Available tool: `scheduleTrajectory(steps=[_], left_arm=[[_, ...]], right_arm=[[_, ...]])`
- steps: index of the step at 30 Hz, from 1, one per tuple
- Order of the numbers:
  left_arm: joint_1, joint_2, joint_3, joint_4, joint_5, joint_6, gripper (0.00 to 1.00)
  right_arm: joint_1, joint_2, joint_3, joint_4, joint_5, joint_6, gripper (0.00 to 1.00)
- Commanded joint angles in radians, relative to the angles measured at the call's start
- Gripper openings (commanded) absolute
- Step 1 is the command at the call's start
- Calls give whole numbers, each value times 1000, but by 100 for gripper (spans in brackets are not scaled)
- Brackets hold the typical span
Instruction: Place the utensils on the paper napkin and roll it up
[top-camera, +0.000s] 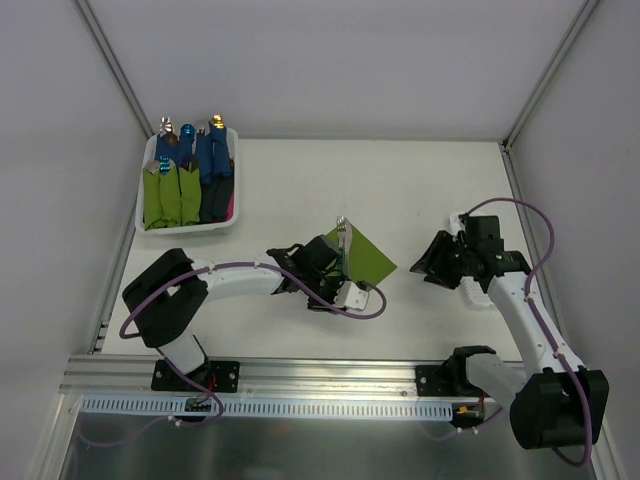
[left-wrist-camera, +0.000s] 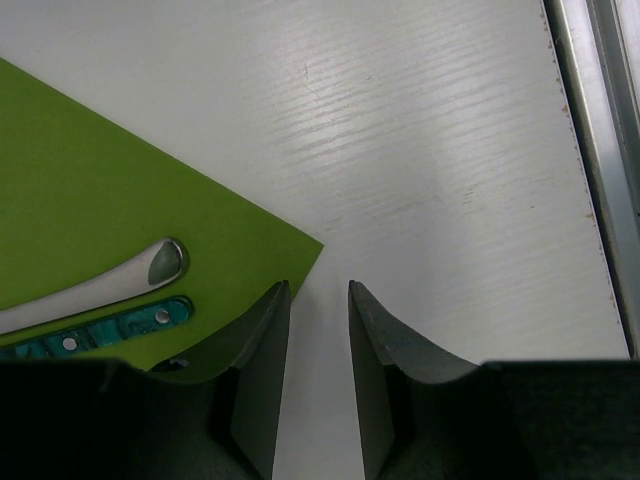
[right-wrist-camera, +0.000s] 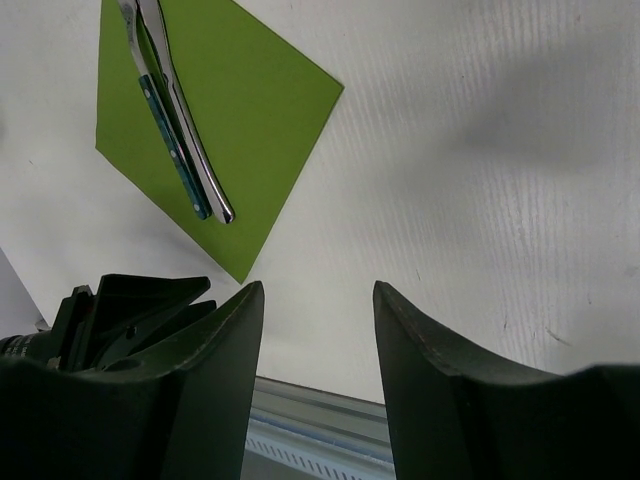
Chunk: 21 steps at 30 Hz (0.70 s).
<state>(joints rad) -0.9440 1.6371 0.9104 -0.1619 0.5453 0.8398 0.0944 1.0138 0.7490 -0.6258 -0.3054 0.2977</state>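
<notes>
The left arm (top-camera: 235, 275) is reaching across the white table (top-camera: 300, 180) toward its middle. The left gripper (left-wrist-camera: 317, 300) is sitting low just beside a corner of the paper napkin (left-wrist-camera: 120, 180), its jaws standing a narrow gap apart and gripping nothing. The right arm (top-camera: 520, 300) is bending back on itself. The right gripper (right-wrist-camera: 318, 292) is facing the napkin from well apart, jaws partly open and empty. The utensils (right-wrist-camera: 180, 140) are lying side by side on the napkin, one end sticking out past its edge. A tray (top-camera: 190, 228) of blue and green bundles (top-camera: 185, 180) is sitting at the far left corner, and plain white walls (top-camera: 300, 60) are enclosing the table.
</notes>
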Motion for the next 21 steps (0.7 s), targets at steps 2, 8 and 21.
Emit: scheduleTrajectory(steps=[2, 8, 21], left_arm=[[-19, 30, 53, 19, 28, 39, 30], [-38, 59, 67, 18, 36, 45, 29], [-41, 105, 88, 15, 25, 35, 27]], right_arm=[[-13, 3, -7, 37, -32, -20, 52], [-25, 14, -2, 34, -37, -20, 56], [-35, -61, 15, 2, 46, -41, 98]])
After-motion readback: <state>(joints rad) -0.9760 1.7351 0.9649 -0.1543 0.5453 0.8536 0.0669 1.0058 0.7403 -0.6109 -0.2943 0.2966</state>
